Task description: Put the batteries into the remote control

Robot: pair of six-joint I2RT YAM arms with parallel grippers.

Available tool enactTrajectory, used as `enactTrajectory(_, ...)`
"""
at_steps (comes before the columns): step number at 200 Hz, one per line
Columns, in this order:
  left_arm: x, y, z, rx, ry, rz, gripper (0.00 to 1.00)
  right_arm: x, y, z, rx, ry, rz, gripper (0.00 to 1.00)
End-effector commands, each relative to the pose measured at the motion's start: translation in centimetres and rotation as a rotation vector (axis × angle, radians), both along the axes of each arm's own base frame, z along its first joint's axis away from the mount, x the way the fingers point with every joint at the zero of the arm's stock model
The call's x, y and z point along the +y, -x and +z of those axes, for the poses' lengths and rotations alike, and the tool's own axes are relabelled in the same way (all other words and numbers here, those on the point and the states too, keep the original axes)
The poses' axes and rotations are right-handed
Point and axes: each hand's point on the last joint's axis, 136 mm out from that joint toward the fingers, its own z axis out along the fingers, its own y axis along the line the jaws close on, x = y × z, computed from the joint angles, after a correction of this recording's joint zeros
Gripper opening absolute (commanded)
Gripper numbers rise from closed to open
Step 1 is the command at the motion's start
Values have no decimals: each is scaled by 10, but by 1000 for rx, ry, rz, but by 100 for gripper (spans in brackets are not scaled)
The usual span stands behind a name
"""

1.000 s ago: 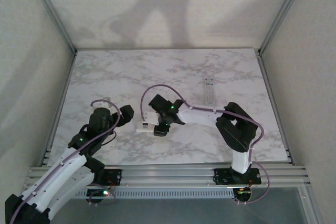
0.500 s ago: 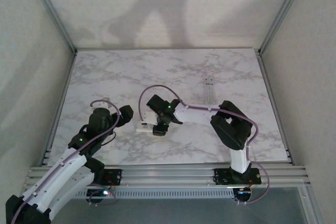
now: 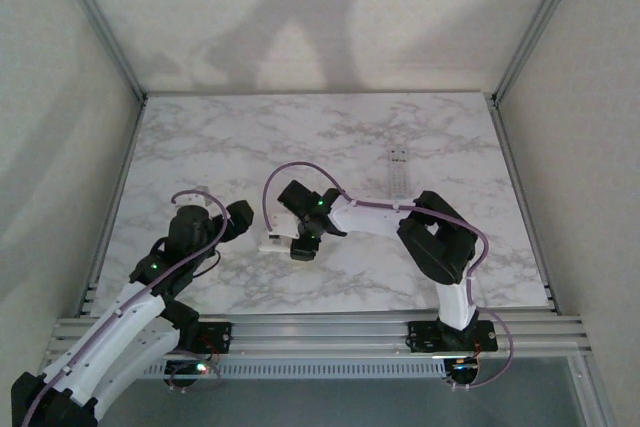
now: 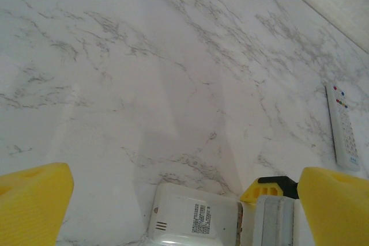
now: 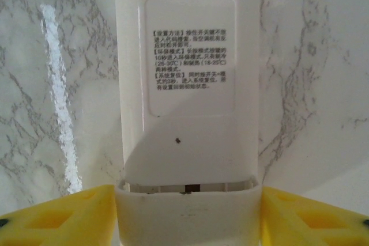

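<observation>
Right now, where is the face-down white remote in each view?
Top external: face-down white remote just left of centre.
Left wrist: the remote at bottom centre.
Right wrist: the remote runs down the middle.
Shared landmark: slim button remote, right of centre from above, right edge in left wrist.

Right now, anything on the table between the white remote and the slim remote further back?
No. In the left wrist view the marble table between the white remote and the slim remote is bare.
</observation>
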Motion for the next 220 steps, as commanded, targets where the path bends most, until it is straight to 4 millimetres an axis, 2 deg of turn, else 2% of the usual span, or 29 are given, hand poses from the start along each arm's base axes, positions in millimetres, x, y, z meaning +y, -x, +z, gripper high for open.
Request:
enactTrajectory(1,3,2,-5,8,-5,4,99,0,5,-2,18,24,12,66)
enactTrajectory(50,2,3,-6,13,1,-1,99,4,2,8,6,4,4,72)
enactTrajectory(82,1,3,-7,15,9,-4,99,6,0,23,-19,-24,0,73)
enactTrajectory(111,-4,3,-13,38,18,-27,99,9,1,45,-20,-90,-21,73)
enactTrajectory(134,-10,2,-25,85,22,-46,99,8,1,73,11,-209,-105,72)
enactTrajectory(151,-13,1,-36,122,30,-58,99,3,-5,94,90,-327,-257,72)
enactTrajectory(171,-16,-1,-47,158,40,-62,99,-4,-21,109,237,-444,-554,67)
enactTrajectory(199,-15,-2,-66,228,47,-46,97,-9,-26,100,418,-485,-893,62)
enactTrajectory(220,-17,-2,-80,285,49,-53,94,-17,-25,80,515,-446,-1117,62)
